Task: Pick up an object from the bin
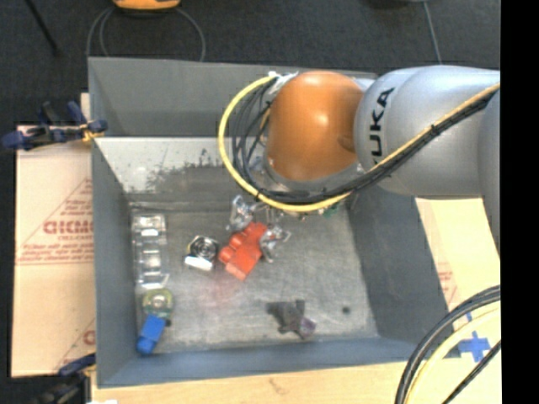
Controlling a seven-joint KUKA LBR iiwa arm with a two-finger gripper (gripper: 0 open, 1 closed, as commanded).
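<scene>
One pincer (259, 225) sits low in the middle of the bin (152, 99), tucked under the arm's orange cover (312, 124). Whether it is wide or narrow I cannot tell, since the cover hides much of it.

Right at the pincer, on its near left, lies a red block (241, 255), tilted, with its far end up against the metal. Just to the left of the block is a small black-and-silver piece (200, 252). Well apart, along the left wall, lies a clear plastic strip (149, 251) with a blue cap (150, 333) at its near end. A dark purple thing (290, 316) lies toward the near wall.

The risk, as I judge it, is that the pincer meets the block at one end only. A grip there could let the block swing and slip out, or shove it into the small piece beside it.
</scene>
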